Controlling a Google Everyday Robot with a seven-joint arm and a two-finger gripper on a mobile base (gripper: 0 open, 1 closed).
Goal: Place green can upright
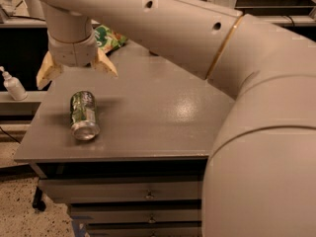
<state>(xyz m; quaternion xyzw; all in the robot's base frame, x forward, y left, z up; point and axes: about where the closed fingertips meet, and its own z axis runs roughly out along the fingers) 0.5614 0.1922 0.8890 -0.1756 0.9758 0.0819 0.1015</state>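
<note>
The green can (84,114) lies on its side near the left front of the grey table (158,117), with one silver end facing the front edge. My gripper (76,72) hangs above and just behind the can, apart from it. Its two tan fingers (104,63) are spread wide and hold nothing. The big arm fills the top and right of the view.
A flat green snack bag (109,37) lies at the back of the table, partly behind the wrist. A white pump bottle (13,84) stands on a shelf to the left. Drawers (148,195) sit under the tabletop. The arm hides the table's right part.
</note>
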